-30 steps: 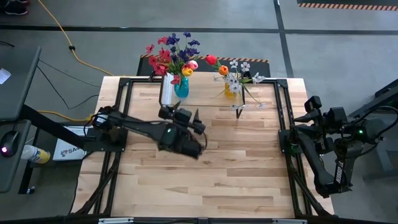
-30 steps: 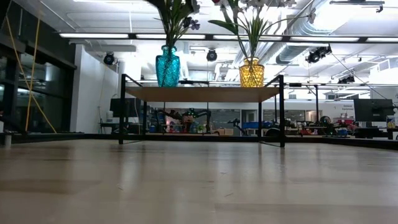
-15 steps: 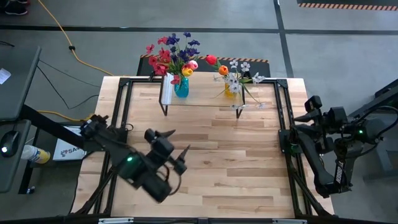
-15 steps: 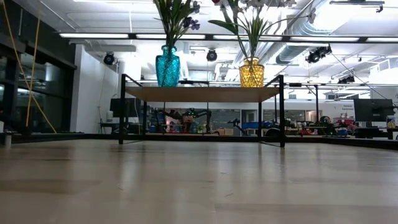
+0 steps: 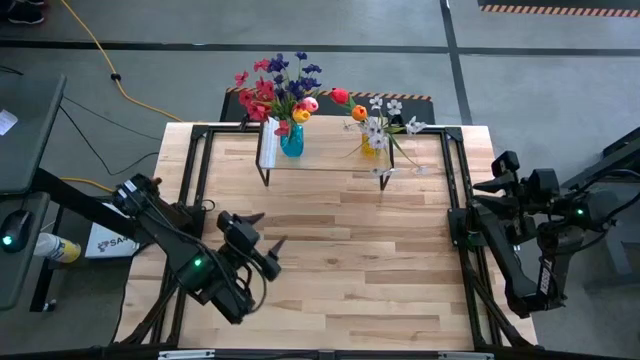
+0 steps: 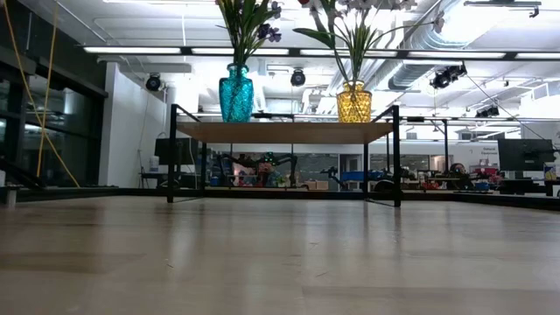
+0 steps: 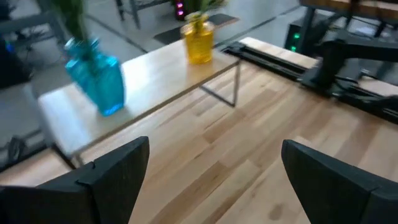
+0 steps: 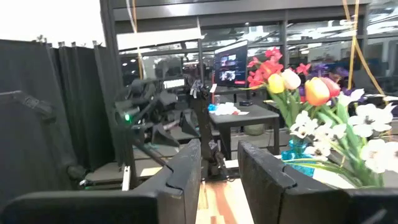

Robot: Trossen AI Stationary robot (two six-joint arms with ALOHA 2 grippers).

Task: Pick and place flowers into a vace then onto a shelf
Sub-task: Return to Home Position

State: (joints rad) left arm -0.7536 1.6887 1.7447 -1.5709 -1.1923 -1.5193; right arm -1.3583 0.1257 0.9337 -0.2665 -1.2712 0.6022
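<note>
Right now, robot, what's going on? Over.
Left gripper open, empty, above table. Right gripper open, parked right. Flowers in blue vase, yellow vase, on shelf. Nothing in the way.

We see a light plank surface [image 5: 350,270] standing on a grey concrete floor [image 5: 540,70]. A yellow cable [image 5: 90,42] trails over the floor beyond its far left corner. A computer mouse [image 5: 10,238] sits off its left side. In the right wrist view, a lit monitor [image 8: 231,62] glows in the room.
</note>
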